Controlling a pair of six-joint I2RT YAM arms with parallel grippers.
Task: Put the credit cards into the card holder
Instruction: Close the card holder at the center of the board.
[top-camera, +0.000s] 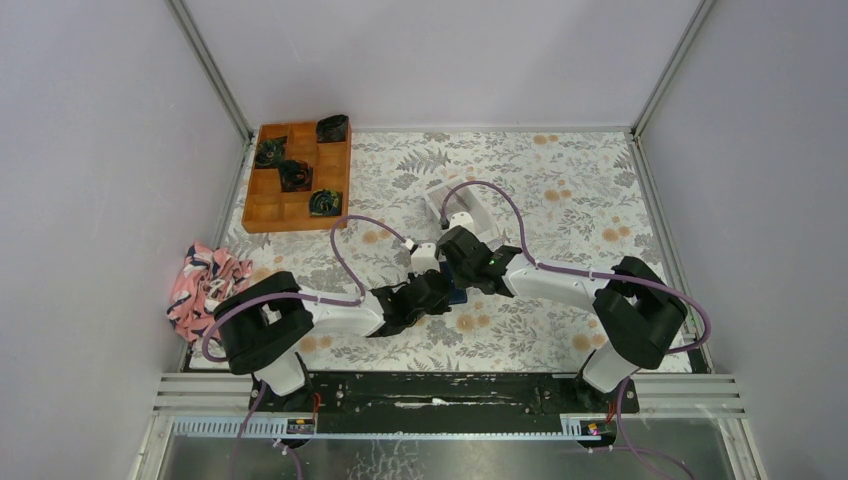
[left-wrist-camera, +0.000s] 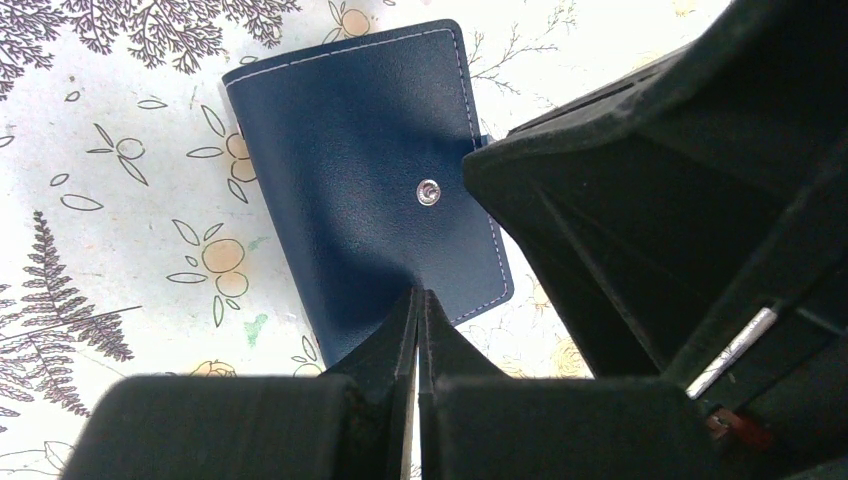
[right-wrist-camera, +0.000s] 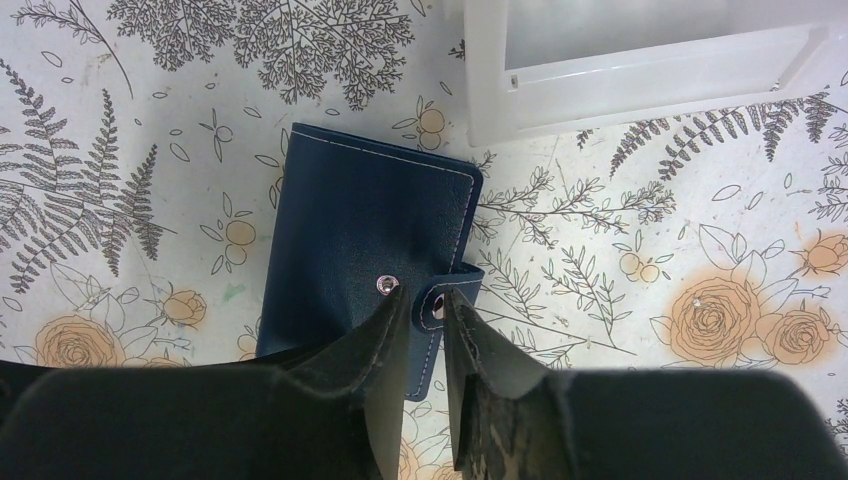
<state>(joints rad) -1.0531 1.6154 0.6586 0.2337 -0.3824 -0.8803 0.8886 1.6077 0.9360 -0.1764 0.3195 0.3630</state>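
Left claw (left-wrist-camera: 418, 300) closed tip to tip on nothing, poised over the near edge of the card holder (left-wrist-camera: 350, 170). Right claw (right-wrist-camera: 420, 295) part open with a narrow gap between the fingers, tips set either side of the loose snap tab (right-wrist-camera: 462, 278) at the holder's edge; contact impossible to tell. Holder lying shut and flat on the flowered counter (right-wrist-camera: 650, 200), directly under and just ahead of both claws, navy cover up, stud (left-wrist-camera: 428, 192) bare and unfastened. Judged light, thin and fairly soft: smooth leather-like skin, likely to slide under a sideways push and to flex rather than lift like a board. Probably best taken by the tab or the stitched free edge beside it, with the other claw pinning the spine side; little purchase on the flat face. Beyond the right claw and to its right, a white open-topped box (right-wrist-camera: 490, 80), no card showing in the part in view. Far off beyond the left claw and to its left, an orange compartment tray (top-camera: 265, 210) with dark coiled bundles (top-camera: 332, 128) in four cells. No credit cards to be seen in any view.
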